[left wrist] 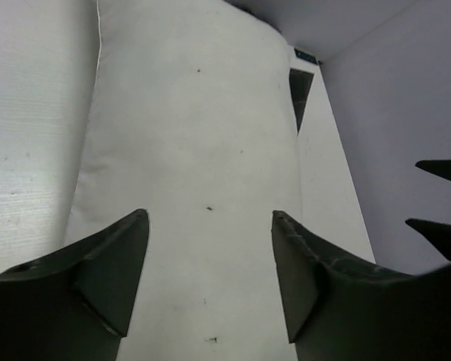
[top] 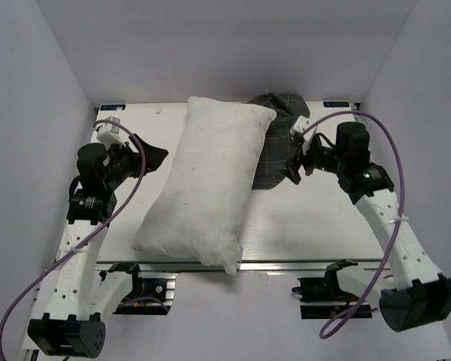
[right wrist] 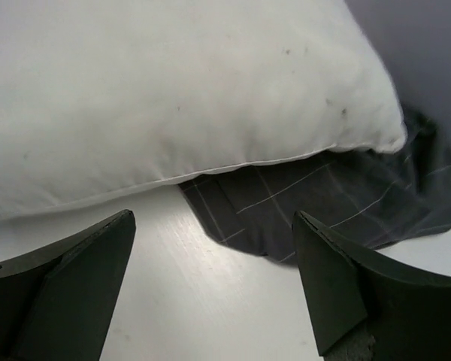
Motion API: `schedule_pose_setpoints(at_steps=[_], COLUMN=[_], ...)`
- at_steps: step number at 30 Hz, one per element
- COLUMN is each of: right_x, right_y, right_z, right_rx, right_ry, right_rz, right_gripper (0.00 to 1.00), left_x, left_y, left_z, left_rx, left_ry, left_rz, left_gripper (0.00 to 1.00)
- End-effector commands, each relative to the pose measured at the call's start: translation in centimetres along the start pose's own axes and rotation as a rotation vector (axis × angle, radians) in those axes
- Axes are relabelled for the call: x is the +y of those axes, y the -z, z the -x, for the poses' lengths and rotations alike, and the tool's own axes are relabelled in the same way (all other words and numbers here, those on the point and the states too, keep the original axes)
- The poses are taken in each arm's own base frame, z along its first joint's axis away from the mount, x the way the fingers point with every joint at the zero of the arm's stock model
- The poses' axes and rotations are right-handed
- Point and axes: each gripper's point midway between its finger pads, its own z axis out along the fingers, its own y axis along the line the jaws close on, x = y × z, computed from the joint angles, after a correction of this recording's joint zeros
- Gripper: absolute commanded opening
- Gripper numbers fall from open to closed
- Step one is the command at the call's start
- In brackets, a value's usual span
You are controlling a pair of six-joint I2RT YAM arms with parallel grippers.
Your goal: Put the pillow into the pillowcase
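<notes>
**Two spread grippers flank a pillow lying outside its pillowcase**

White table [top: 316, 226] carries everything.

Pillow [top: 210, 180]: off-white, plump, the biggest item. It lies diagonally across the middle of the tabletop, with one short end at the far edge. The other end is at the near edge, and its near corner pokes past that edge. It is fully outside the case. A few dark specks show on the fabric in the left wrist view [left wrist: 195, 135]. The seamed long edge is visible in the right wrist view [right wrist: 173, 90].

Pillowcase [top: 282, 143]: dark grey with a thin light grid, bunched toward the far right corner of the tabletop. Its left part is tucked under the pillow's right long side. A flat flap sticks out onto the bare tabletop below the pillow seam [right wrist: 316, 203].

Left gripper [top: 152, 160]: on the left side of the tabletop, just beside the pillow's left long edge and not touching it. Its fingers are spread wide with nothing between them, pointing along the pillow [left wrist: 210, 216].

Right gripper [top: 295, 162]: at the right edge of the pillowcase, facing the pillow. Its fingers are spread wide and hold nothing [right wrist: 212, 216]. Cannot tell whether it touches the cloth.
</notes>
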Motion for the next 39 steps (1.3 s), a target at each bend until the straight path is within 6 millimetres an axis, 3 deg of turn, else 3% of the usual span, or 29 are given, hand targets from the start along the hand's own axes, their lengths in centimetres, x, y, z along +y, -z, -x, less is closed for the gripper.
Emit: schedule_pose_setpoints(at_steps=[1,4,5,7,8,10,11,13,14,15,16,17,18,19,20,21,23,24,28,31,32,36,38,39], right_x=[-2.7,-4.1,-4.6,-5.5,-5.7,-5.7,-5.6,-5.2,-5.1,-5.0,-4.8,-4.8,-4.8,-4.7,-4.7,-4.7,-4.7,-4.7,-4.5,-4.2,-4.2,-3.7,-3.7,-3.7], right_y=[-1.5,-1.9,-2.0,-2.0,-1.9,-1.9,-1.8,-1.8,-1.7,-1.6,-1.6,-1.5,-1.2,-1.2,-1.0,-0.9,-0.5,-0.3,0.1,0.3,0.3,0.1,0.1,0.1], right_z=[0.8,1.1,1.2,0.6,0.4,0.0,-0.1,-0.5,-0.7,-0.7,-1.2,-1.3,-1.2,-1.6,-1.5,-1.7,-1.7,-1.8,-2.5,-3.2,-3.2,-3.7,-3.8,-3.8], right_rx=[0.011,-0.014,-0.025,-0.012,-0.007,0.001,0.003,0.012,0.013,0.010,0.020,0.018,0.014,0.020,0.017,0.018,0.014,0.014,0.020,0.023,0.017,0.022,0.027,0.030], right_ry=[-0.210,-0.349,-0.373,-0.434,-0.447,-0.467,-0.474,-0.487,-0.488,-0.486,-0.491,-0.490,-0.487,-0.491,-0.490,-0.491,-0.489,-0.484,-0.483,-0.491,-0.490,-0.500,-0.498,-0.496], right_rz=[-0.132,-0.215,-0.242,-0.308,-0.322,-0.337,-0.338,-0.332,-0.332,-0.336,-0.335,-0.340,-0.349,-0.349,-0.356,-0.359,-0.368,-0.371,-0.383,-0.385,-0.385,-0.369,-0.366,-0.365], right_gripper=[0.89,0.89,0.89,0.89,0.89,0.89,0.89,0.89,0.89,0.89,0.89,0.90,0.89,0.89,0.89,0.89,0.90,0.89,0.89,0.89,0.89,0.89,0.90,0.89], left_x=[0.0,-0.2,-0.9,-0.8,-3.2,-2.7,-4.8,-4.0,-5.6,-5.1,-4.2,-4.2,-5.0,-4.0,-4.0,-4.9,-3.5,-3.5,-0.1,1.3,1.9,3.8,3.4,2.2], left_y=[0.3,-0.9,-1.2,-3.2,-3.9,-6.7,-7.5,-10.4,-11.2,-12.2,-14.0,-15.0,-16.0,-17.8,-18.6,-19.5,-21.7,-22.4,-24.0,-23.9,-23.7,-23.0,-22.8,-22.6], left_z=[-0.9,-1.0,0.0,-0.7,-0.4,-1.7,-1.5,-2.7,-2.3,-2.2,-3.6,-4.1,-3.1,-5.0,-5.5,-4.7,-7.3,-7.3,-11.5,-14.3,-14.9,-16.6,-15.7,-13.6], left_rx=[0.108,0.162,0.151,0.202,0.207,0.267,0.267,0.312,0.300,0.299,0.344,0.359,0.336,0.390,0.397,0.375,0.431,0.427,0.533,0.585,0.594,0.624,0.600,0.532], left_ry=[0.022,0.019,-0.004,-0.065,-0.118,-0.190,-0.233,-0.313,-0.356,-0.407,-0.437,-0.462,-0.486,-0.503,-0.533,-0.540,-0.572,-0.576,-0.580,-0.563,-0.554,-0.549,-0.562,-0.571], left_rz=[0.033,0.028,0.022,0.073,0.035,0.096,0.059,0.125,0.106,0.139,0.168,0.181,0.176,0.207,0.223,0.218,0.274,0.282,0.362,0.353,0.362,0.403,0.394,0.375], left_gripper=[0.78,0.90,0.92,0.94,0.95,0.96,0.97,0.98,0.98,0.98,0.98,0.98,0.98,0.98,0.98,0.98,0.98,0.98,0.96,0.68,0.46,0.00,0.00,0.00])
